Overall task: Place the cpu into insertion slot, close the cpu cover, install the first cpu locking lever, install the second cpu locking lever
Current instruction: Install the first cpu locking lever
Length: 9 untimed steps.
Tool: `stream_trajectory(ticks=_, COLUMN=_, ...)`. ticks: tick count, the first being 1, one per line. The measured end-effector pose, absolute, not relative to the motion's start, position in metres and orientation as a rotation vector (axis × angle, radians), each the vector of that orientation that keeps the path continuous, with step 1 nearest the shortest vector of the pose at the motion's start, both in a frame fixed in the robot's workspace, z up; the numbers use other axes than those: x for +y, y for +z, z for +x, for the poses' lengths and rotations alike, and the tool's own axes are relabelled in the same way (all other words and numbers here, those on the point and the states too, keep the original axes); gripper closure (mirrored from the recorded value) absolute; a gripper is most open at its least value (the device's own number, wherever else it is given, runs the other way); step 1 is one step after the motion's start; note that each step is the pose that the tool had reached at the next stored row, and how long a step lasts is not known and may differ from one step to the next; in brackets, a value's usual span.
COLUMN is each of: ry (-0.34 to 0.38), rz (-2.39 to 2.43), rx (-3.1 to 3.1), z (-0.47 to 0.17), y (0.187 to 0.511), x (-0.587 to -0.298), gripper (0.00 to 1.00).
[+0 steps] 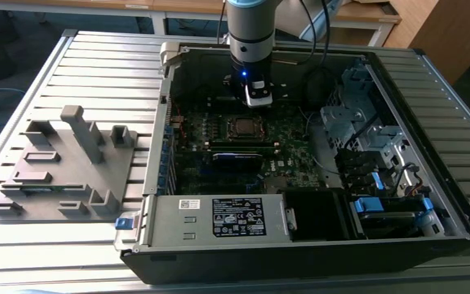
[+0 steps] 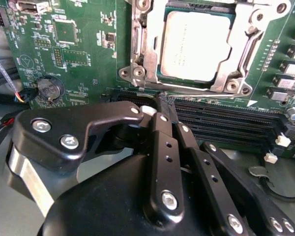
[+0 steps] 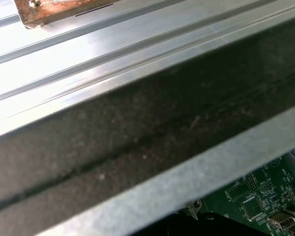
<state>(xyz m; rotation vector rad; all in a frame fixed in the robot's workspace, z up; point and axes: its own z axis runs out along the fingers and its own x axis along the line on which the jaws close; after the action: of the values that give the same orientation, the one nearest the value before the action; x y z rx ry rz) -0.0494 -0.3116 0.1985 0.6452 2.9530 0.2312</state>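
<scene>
The gripper (image 2: 162, 105) is matt black metal, its two flat fingers (image 2: 160, 142) pressed together with nothing visible between them. In the second wrist view their joined tip hangs at the near edge of the slot (image 2: 128, 73), above a bank of long, narrow black memory slots (image 2: 226, 120); whether it touches anything I cannot tell.

The one cpu (image 2: 196, 46), a flat square with a dull, pale silver top, sits in the slot. The cover (image 2: 150, 39), a thin, bright steel frame, lies down flat around it, with the chip showing through the square cut-out. The board (image 2: 88, 49) is dark green and glossy, and carries one round coin battery (image 2: 49, 89).

In the exterior view the gripper (image 1: 257, 101) reaches down into one open, dark case (image 1: 218, 245) on a ribbed aluminium table (image 1: 96, 61). One grey moulded fixture (image 1: 63, 165) with upright posts lies to the exterior view's left of the case.
</scene>
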Motion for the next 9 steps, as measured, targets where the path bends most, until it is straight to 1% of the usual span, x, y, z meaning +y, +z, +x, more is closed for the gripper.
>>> stream_trajectory(ticks=9, ry=0.177, rz=0.641, rx=2.950, z=-0.0495, y=0.1955, x=-0.3123, gripper=0.89)
